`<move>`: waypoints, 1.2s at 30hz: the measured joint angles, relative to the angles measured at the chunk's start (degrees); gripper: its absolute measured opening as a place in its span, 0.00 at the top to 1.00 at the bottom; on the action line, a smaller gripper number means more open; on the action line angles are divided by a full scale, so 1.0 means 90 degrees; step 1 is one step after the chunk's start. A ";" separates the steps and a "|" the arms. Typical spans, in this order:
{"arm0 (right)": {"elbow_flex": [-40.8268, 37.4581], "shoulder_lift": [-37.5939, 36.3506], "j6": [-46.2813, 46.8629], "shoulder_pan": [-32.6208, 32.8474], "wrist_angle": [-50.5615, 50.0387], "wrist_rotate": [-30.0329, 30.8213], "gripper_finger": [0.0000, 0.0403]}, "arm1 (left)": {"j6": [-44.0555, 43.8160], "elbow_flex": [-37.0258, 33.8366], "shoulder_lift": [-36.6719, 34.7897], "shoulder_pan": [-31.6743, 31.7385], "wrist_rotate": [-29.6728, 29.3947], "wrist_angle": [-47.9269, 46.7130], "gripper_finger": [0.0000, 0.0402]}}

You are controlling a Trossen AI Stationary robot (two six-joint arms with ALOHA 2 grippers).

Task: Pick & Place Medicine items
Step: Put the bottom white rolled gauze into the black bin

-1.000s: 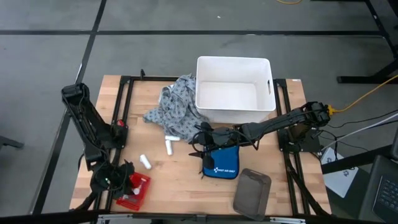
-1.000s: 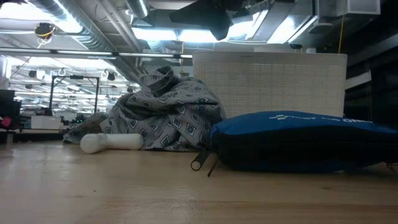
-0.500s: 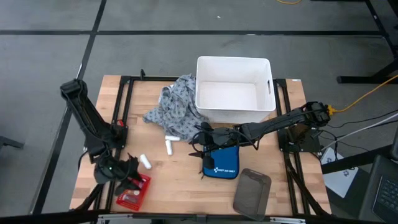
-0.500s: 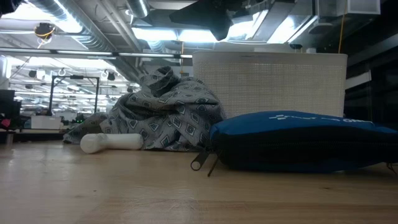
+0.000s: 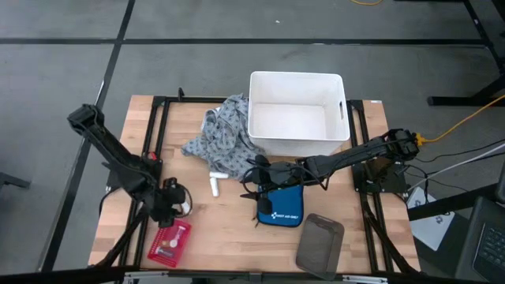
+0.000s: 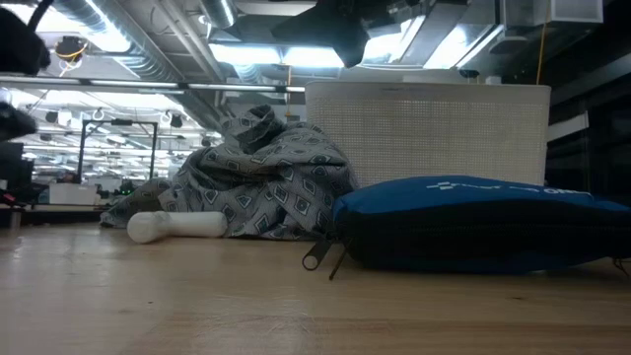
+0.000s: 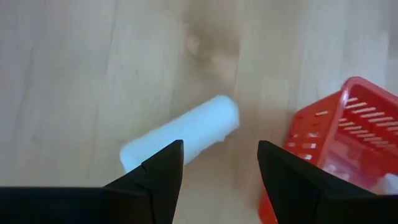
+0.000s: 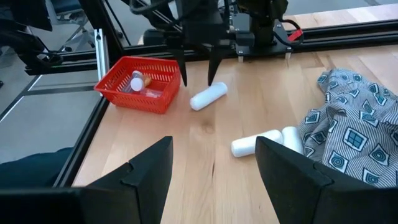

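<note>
Hovering over the wooden table (image 5: pixel 229 229), the left gripper (image 8: pixel 200 67) hangs just above a white roll (image 7: pixel 180 134), its two dark fingers (image 7: pixel 155 177) spread wide with the roll lying flat on the boards below the gap between them, nothing clamped. In the right wrist view that same roll (image 8: pixel 208 96) lies close beside the red basket (image 8: pixel 140 84), and the fingertips point down at it from above without touching. The basket holds a couple of small items, one a little bottle with a yellowish cap (image 8: pixel 138 81); from overhead the basket (image 5: pixel 169 242) sits near the table's front left corner, just in front of the left gripper (image 5: pixel 175 202). Further in, another pair of white rolls (image 8: pixel 264 142) lies at an angle to each other, up against the edge of the grey patterned cloth (image 8: pixel 348 124); the high view shows them (image 5: pixel 214 181) just in front of the cloth (image 5: pixel 221 142), and the low view catches one roll (image 6: pixel 177 226) lying on its side beside the heap of fabric. The right gripper (image 5: pixel 256 183) is parked over the top of the blue first-aid pouch (image 5: pixel 282 207), fingers (image 8: pixel 143 180) well apart and empty. Behind the pouch stands the white bin (image 5: pixel 297 117), and a grey flat pouch (image 5: pixel 319 243) lies at the front right of the table.
</note>
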 joint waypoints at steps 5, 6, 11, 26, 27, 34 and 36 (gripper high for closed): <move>0.0000 0.0000 0.0006 0.0000 -0.0036 0.0000 0.43 | 0.1046 0.0598 0.0400 0.0318 -0.0006 -0.0670 0.49; 0.0000 0.0000 0.0029 0.0000 -0.0046 0.0000 0.43 | 0.1243 0.0705 0.0514 0.0369 -0.0014 -0.0815 0.49; 0.0000 0.0000 0.0034 0.0000 -0.0106 0.0000 0.43 | 0.2093 0.1105 0.1263 0.0586 0.0081 -0.1504 0.49; 0.0000 0.0000 -0.0079 0.0000 -0.0300 0.0000 0.43 | 0.3111 0.1504 0.2999 0.0685 0.0343 -0.1539 0.50; 0.0000 0.0000 -0.0120 0.0000 -0.0298 0.0000 0.43 | 0.3079 0.1508 0.3055 0.0684 0.0308 -0.1536 0.51; 0.0000 0.0000 -0.0715 0.0000 -0.0205 0.0422 0.43 | 0.2622 0.1581 0.3058 0.0680 0.0139 -0.1452 0.72; 0.0000 0.0000 -0.0833 0.0000 -0.0146 0.0592 0.43 | 0.2620 0.1737 0.2959 0.0721 -0.0196 -0.1367 0.81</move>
